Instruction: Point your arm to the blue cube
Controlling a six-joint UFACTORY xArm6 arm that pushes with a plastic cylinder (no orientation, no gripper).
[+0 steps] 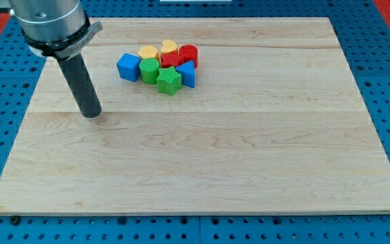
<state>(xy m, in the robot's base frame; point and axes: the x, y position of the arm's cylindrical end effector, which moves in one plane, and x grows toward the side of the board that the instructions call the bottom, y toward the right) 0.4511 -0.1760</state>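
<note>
My tip (91,113) rests on the wooden board (202,169) with nothing against it; there is no gripper on this rig, only the bare rod, so it holds nothing and touches no block. The blue cube (128,66) sits toward the board's upper left of centre, at about 1 o'clock from my tip and a fair way off, forming the left end of a tight cluster. Pressed against its right side is a green block (149,70), rounded as far as I can tell; beyond that lie a green star (169,80), a second blue block (187,74) of a wedge-like shape, a red block (189,54), another red one (170,61) mostly hidden, and two yellow blocks (148,52) and (169,47) at the cluster's far edge. I judge the cube to be a light, rigid plastic piece that would skid easily on the smooth wood, so any contact would shove it into its neighbours. Its left and near faces are free, and I would bring my tip in toward that open corner, stopping just short, since pointing needs no push.
</note>
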